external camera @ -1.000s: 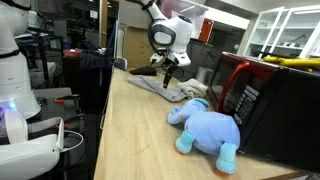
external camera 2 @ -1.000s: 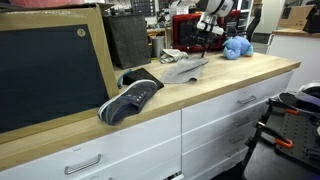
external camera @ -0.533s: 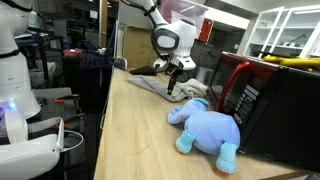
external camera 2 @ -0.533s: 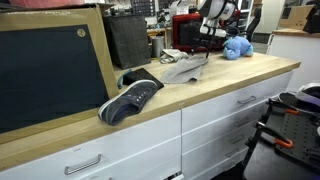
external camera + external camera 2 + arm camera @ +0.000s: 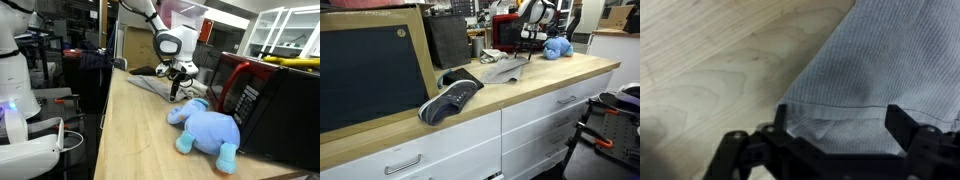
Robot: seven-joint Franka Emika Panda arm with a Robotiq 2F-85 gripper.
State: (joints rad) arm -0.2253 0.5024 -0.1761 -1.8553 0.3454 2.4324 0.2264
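Lower and nearer the blue plush elephant [image 5: 205,128] than a second ago, the hand [image 5: 178,88] hangs spread apart and empty, straddling the hem of the grey ribbed cloth [image 5: 880,70], which lies slack and ungripped directly beneath on the pale wooden desk [image 5: 700,60].

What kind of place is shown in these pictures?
Probably a robotics lab or workshop: a white robot-like machine stands beside a long wooden counter with white drawers, and a microwave sits on it.

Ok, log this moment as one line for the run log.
gripper: open, holding nothing | position: above hem of grey ribbed cloth on light wooden counter | nearby: blue plush toy animal
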